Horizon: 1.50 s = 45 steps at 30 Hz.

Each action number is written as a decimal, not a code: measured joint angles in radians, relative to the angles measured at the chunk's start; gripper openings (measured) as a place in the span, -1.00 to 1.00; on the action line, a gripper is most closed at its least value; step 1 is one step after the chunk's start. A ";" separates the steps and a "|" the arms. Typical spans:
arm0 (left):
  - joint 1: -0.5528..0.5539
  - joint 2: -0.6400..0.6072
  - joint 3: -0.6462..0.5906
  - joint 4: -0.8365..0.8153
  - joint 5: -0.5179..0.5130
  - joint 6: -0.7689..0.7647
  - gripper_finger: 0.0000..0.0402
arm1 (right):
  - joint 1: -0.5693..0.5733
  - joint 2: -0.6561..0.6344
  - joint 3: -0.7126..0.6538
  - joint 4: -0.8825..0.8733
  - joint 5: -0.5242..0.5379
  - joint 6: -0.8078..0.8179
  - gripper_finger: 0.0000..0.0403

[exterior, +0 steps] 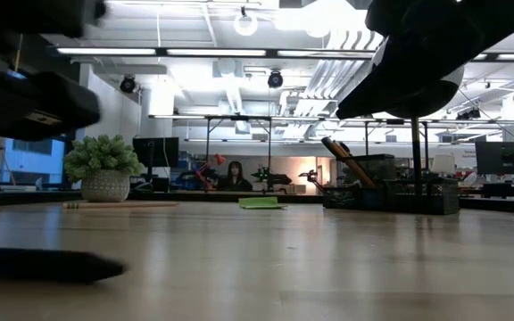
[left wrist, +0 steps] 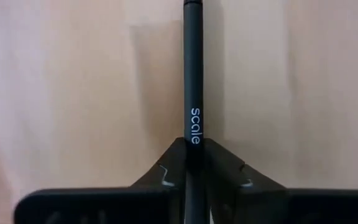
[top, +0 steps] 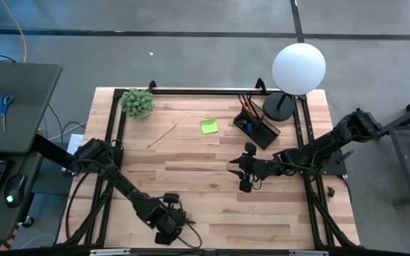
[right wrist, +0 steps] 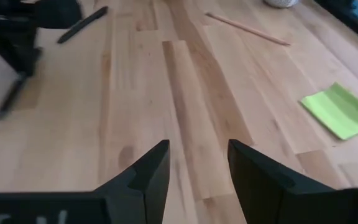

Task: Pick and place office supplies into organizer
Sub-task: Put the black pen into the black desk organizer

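My left gripper [top: 169, 224] is near the table's near edge, shut on a black pen [left wrist: 193, 74] with "scale" printed on it. In the low view a dark pen shape [exterior: 47, 265] shows low over the wood. My right gripper [top: 238, 174] hovers open mid-table, with bare wood between its fingers [right wrist: 197, 165]. The black organizer [top: 256, 126] stands toward the far right with pencils [exterior: 342, 156] leaning in it. A lime-green sticky pad [top: 208, 126] and a wooden pencil [top: 162, 135] lie flat on the far half. My left gripper pinches the black pen's barrel just behind the "scale" print [left wrist: 194, 146] between its two fingers [left wrist: 169, 165]. The pen runs straight ahead along the fingers, about level with the table. I cannot tell whether it touches the wood.
A small potted plant [top: 137, 102] sits at the far left corner. The white globe lamp [top: 297, 67] stands on its black base beside the organizer. A black frame rail [top: 205, 91] edges the table. Bare wood [top: 191, 178] lies between the two grippers.
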 joint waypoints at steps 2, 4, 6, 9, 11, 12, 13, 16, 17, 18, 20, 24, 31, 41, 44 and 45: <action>0.022 0.000 0.000 0.001 -0.008 0.018 -0.82 | 0.002 0.000 0.000 0.007 -0.018 0.000 -0.24; 0.042 0.003 0.009 -0.010 -0.018 0.045 -0.79 | 0.007 0.000 0.000 0.008 -0.019 -0.001 -0.24; 0.059 0.008 0.033 -0.040 -0.046 0.085 -0.80 | 0.014 0.000 0.000 0.007 -0.016 -0.001 -0.24; 0.083 0.010 0.082 -0.076 -0.137 0.144 -0.88 | 0.026 0.000 0.000 0.007 -0.018 0.000 -0.24; 0.100 0.006 0.110 -0.100 -0.200 0.177 -0.93 | 0.036 0.000 0.000 0.004 -0.037 0.011 -0.24; 0.110 0.006 0.120 -0.116 -0.214 0.191 -0.96 | 0.041 0.000 0.000 -0.001 -0.051 0.021 -0.24; 0.121 0.007 0.128 -0.121 -0.218 0.204 -0.97 | 0.046 0.000 0.000 -0.005 -0.067 0.031 -0.24; 0.154 0.006 0.149 -0.115 -0.218 0.242 -0.96 | 0.069 0.000 0.000 -0.013 -0.088 0.058 -0.24; 0.163 0.006 0.153 -0.115 -0.218 0.254 -0.95 | 0.076 0.000 0.000 -0.014 -0.087 0.065 -0.24; 0.172 0.006 0.157 -0.116 -0.218 0.268 -0.93 | 0.083 0.000 0.000 -0.015 -0.082 0.072 -0.24; 0.181 0.006 0.163 -0.113 -0.233 0.305 -0.90 | 0.092 0.000 0.000 -0.017 -0.065 0.094 -0.24; 0.180 0.006 0.164 -0.127 -0.272 0.384 -0.89 | 0.092 0.000 0.000 -0.015 -0.056 0.133 -0.24; 0.195 0.004 0.164 -0.124 -0.305 0.369 -0.94 | 0.090 0.099 0.000 0.101 -0.059 0.044 -0.19; 0.193 0.004 0.164 -0.131 -0.303 0.399 -0.93 | 0.035 0.231 0.000 0.334 -0.103 0.017 -0.07; 0.207 0.003 0.164 -0.130 -0.300 0.406 -0.93 | 0.022 0.243 0.014 0.341 -0.142 -0.018 -0.02; 0.212 0.003 0.164 -0.131 -0.293 0.407 -0.93 | 0.022 0.243 0.025 0.339 -0.142 -0.045 -0.01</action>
